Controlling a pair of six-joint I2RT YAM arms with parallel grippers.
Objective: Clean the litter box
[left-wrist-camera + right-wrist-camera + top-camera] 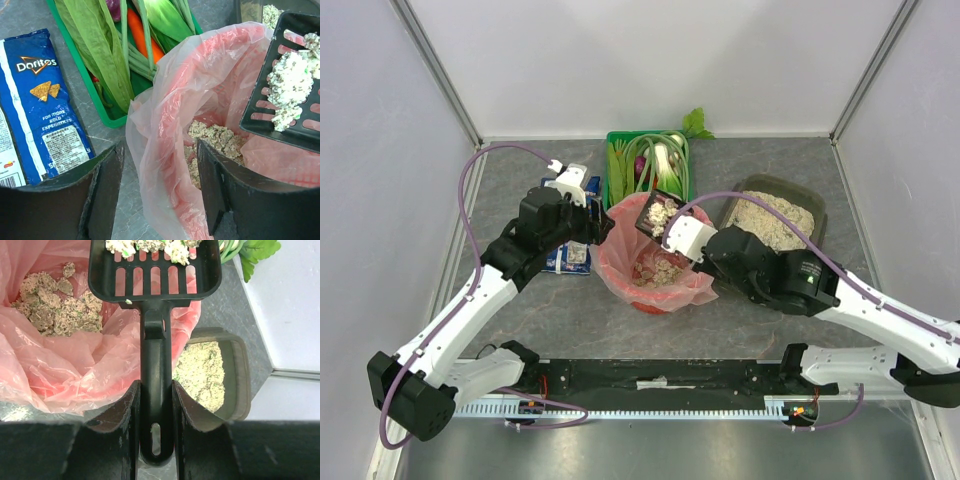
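**Holding of a loaded scoop (658, 213) above the bagged bin (620, 265)**

Top view: the litter box (775, 215), filled with beige litter, is set on the tabletop (570, 320) at the back right, just beside the bin. A green crate (616, 175) of vegetables is placed behind the bin.

Left wrist view: the left fingers (102, 190) are spread, with the pink bag's rim between them. A Doritos bag (45, 100) is laid alongside.

Right wrist view: the right fingers (131, 410) are pressed onto the scoop's handle. Pale clumps are carried on its slotted blade.
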